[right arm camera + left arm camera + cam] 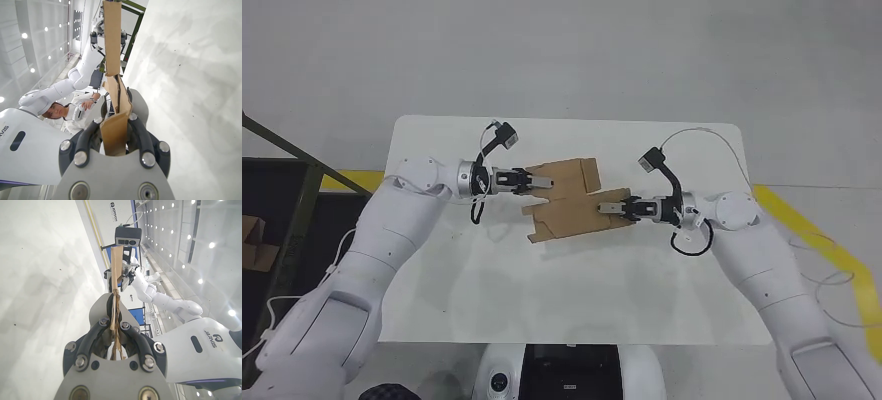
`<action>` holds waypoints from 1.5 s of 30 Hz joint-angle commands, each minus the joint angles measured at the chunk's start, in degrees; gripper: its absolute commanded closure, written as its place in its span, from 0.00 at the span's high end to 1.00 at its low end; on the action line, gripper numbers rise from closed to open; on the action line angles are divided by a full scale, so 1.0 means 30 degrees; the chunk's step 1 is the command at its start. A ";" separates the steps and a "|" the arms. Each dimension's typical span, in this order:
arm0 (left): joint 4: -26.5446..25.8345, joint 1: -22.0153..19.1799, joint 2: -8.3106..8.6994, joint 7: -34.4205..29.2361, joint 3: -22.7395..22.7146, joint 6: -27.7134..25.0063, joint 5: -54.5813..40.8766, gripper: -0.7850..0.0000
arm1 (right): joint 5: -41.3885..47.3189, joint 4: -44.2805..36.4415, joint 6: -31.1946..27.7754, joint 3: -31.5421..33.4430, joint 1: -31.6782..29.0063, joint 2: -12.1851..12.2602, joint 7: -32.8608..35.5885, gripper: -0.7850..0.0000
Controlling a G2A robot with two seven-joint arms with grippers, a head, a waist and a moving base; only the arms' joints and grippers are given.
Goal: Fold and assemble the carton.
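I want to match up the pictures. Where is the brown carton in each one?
Top view: carton in the middle of the table, gripped by the left tool and the right tool.
Left wrist view: edge-on, a thin strip running from the left tool to the right tool.
Right wrist view: edge-on, sticking out of the right tool.
Shared landmark: the white table.

A large robotics lab or test hall. A high white ceiling carries rows of round lamps (211,245) at the right of the left wrist view. The top view shows a grey painted floor (562,50), yellow marking tape (807,235) and a plain white bench (572,290) mid-frame.
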 commanded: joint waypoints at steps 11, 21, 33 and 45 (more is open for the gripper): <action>0.0055 0.0097 0.0093 -0.0011 -0.0325 0.0011 -0.0833 1.00 | 0.0122 0.0137 0.0064 0.0128 0.0012 0.0069 -0.0497 0.00; 0.0061 0.0683 0.0157 -0.0801 -0.1226 0.0800 -0.3718 1.00 | -0.0896 0.0146 0.0321 0.0360 -0.0524 0.0146 -0.2118 0.00; -0.0923 0.0892 0.0322 -0.1627 -0.1846 0.1626 -0.3675 1.00 | -0.1657 0.0521 0.0121 -0.0126 -0.0586 -0.0034 -0.2865 0.00; -0.0606 0.0579 0.0245 -0.1260 -0.2024 0.1260 -0.3077 1.00 | -0.1626 0.0233 -0.0128 -0.0280 -0.0651 -0.0108 -0.2717 0.00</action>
